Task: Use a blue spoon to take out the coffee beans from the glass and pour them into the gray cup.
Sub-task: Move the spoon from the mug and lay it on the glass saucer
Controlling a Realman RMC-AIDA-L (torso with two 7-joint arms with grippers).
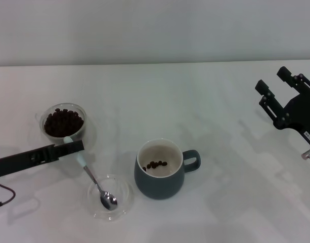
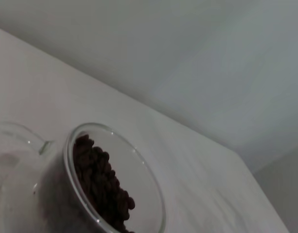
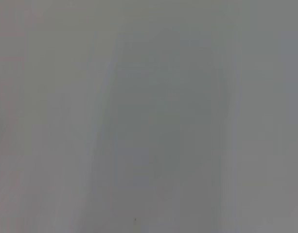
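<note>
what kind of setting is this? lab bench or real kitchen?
Likely a lab test bench, not a kitchen: a bare white table against a plain wall, holding only staged props: a glass of coffee beans, a gray cup, and a blue spoon resting in a clear dish.

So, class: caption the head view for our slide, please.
Left end effector at pale-blue-handled metal spoon, bowl in shallow clear dish; few dark beans in blue-gray mug.
</note>
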